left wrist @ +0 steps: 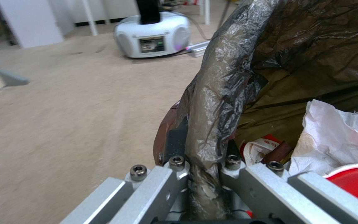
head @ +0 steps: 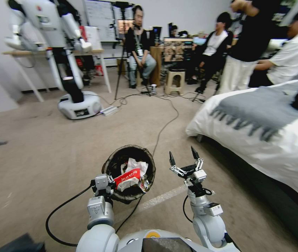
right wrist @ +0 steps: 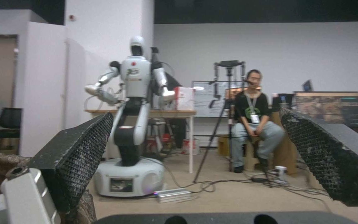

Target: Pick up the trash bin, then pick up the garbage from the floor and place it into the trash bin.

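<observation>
The left tool [head: 107,182] is clenched on the rim of the trash bin [head: 121,159], holding it off the carpet in front of the robot, at about 11 o'clock from the robot's chest. In the left wrist view the two fingers [left wrist: 175,141] pinch the bag-covered rim [left wrist: 216,102], one outside the wall and one inside. The black bag lines the bin and folds over its edge. Inside lies garbage [head: 131,175]: a red-and-white wrapper, crumpled white tissue and a small shiny wrapper at the 4 o'clock side of the opening. The right tool [head: 184,158] is raised just beside the bin, at its 3 o'clock, released, with its dark fingers spread wide and nothing between them. A bed [head: 261,140] with a grey blanket stands at 2 o'clock. Another robot [head: 75,101] stands across the carpet at 11 o'clock, by a table [head: 26,53].
</observation>
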### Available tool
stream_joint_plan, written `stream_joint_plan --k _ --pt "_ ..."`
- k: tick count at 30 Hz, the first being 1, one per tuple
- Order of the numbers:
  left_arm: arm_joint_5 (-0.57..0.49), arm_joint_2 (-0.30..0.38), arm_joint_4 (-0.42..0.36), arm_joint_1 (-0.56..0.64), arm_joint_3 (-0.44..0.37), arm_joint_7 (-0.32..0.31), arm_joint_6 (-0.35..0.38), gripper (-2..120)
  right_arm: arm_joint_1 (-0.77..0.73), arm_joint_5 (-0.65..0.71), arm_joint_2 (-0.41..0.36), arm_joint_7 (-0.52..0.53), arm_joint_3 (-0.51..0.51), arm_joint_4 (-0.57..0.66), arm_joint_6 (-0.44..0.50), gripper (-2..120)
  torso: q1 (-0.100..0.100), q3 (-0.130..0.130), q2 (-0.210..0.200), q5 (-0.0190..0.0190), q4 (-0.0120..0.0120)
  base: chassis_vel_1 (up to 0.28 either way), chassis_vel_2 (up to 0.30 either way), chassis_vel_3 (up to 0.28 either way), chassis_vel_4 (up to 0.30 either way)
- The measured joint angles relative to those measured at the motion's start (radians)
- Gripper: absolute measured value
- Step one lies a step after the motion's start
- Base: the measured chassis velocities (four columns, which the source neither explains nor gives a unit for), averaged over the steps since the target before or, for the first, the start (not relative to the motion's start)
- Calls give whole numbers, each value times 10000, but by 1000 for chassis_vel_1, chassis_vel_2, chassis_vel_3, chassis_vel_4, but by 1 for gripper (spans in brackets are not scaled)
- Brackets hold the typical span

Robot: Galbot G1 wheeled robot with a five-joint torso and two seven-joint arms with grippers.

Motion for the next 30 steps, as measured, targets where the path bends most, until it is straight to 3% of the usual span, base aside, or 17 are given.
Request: stream_joint_plan --k 13,30 --pt "0 0 0 0 -3 -3 0 0 -92 -125 59 -71 -7 50 64 100 0 0 0 -1 5 108 118 112 110" --pt "0 0 0 0 1 0 0 0 -110 -154 136 -154 -23 78 121 100 0 0 0 0 0 6 3 5 4"
